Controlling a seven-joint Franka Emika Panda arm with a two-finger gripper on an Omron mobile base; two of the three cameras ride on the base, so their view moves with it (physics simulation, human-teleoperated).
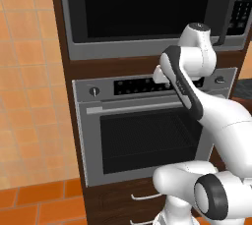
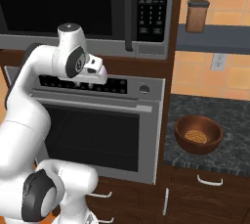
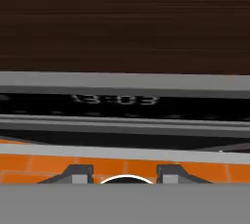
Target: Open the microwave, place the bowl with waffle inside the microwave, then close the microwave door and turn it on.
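The microwave is built in above the oven, and its black glass microwave door is shut. A dark handle strip and keypad sit at its right. On the dark counter to the right stands the brown bowl with the golden waffle inside. My gripper hovers close in front of the oven's control panel, below the microwave and left of the handle. Its fingertips stand apart with nothing between them.
The silver oven with a bar handle and mesh window sits under the microwave. A brown wood strip separates them. A jar stands on the shelf above the stone counter. Drawers with white handles lie below.
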